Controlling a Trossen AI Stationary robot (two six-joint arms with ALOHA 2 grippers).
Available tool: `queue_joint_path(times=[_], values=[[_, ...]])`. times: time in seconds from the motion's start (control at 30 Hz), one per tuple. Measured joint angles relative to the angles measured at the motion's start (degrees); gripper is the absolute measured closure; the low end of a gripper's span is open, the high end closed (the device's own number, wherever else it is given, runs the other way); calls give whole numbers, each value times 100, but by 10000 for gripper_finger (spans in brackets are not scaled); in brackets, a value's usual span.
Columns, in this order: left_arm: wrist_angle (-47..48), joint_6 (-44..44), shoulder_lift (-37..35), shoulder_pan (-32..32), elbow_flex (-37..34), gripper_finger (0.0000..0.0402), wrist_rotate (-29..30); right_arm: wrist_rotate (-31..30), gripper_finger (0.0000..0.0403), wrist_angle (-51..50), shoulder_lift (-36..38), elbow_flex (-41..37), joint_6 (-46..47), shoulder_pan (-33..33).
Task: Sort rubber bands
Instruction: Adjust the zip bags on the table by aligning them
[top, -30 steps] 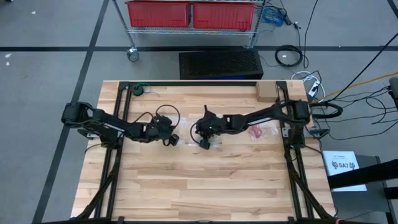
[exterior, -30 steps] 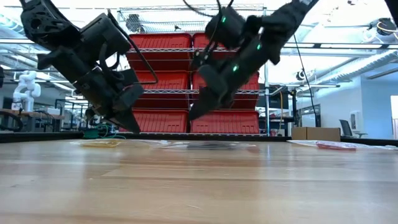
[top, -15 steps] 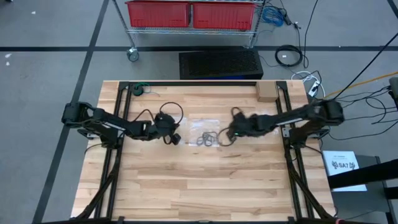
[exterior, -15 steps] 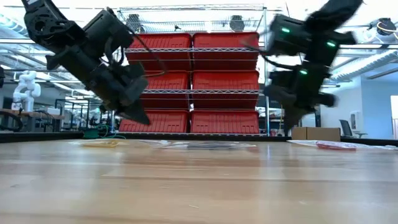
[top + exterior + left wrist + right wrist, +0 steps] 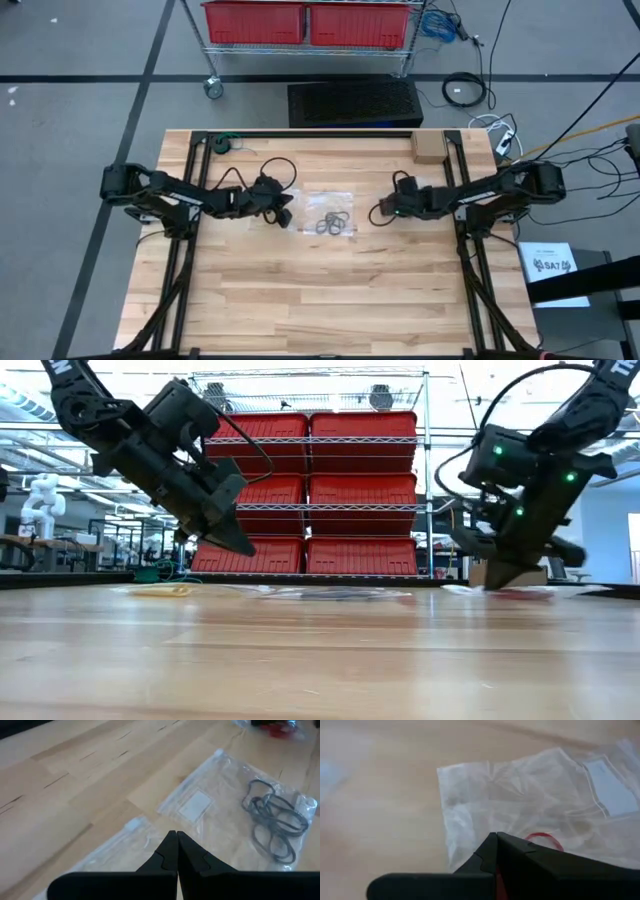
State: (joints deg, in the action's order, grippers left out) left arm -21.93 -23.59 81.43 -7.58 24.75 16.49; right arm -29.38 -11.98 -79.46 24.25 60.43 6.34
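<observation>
both grippers clenched, bands lying in their bags

the left gripper hangs above the table just left of the middle, its fingers pressed tight together with nothing between them. it points toward a clear bag lying flat at the table's centre, and a tangle of black rubber bands rests on or in that bag, apart from the gripper. a second clear bag lies right under the left fingertips.

the right gripper sits low over the right side of the table, fingers also clamped shut and empty. directly beneath it lies a crumpled clear bag with a red rubber band showing just past the fingertips. in the low view a yellowish heap rests on the table's far left.
</observation>
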Motion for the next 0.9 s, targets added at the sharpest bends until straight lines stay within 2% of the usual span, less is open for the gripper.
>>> queue_joint_path(times=[0.17,0.3,0.63,0.9], values=[[24,1,0,-28,0,402,-12,1460,403,869,37,-2,-1658,-293],[26,2,0,-28,0,402,-20,2195,403,924,42,3,-2209,-608],[68,34,0,-28,0,401,-22,3173,403,675,44,7,-2609,-1049],[59,13,0,-28,0,402,-22,3147,403,513,436,204,-2619,-1048]])
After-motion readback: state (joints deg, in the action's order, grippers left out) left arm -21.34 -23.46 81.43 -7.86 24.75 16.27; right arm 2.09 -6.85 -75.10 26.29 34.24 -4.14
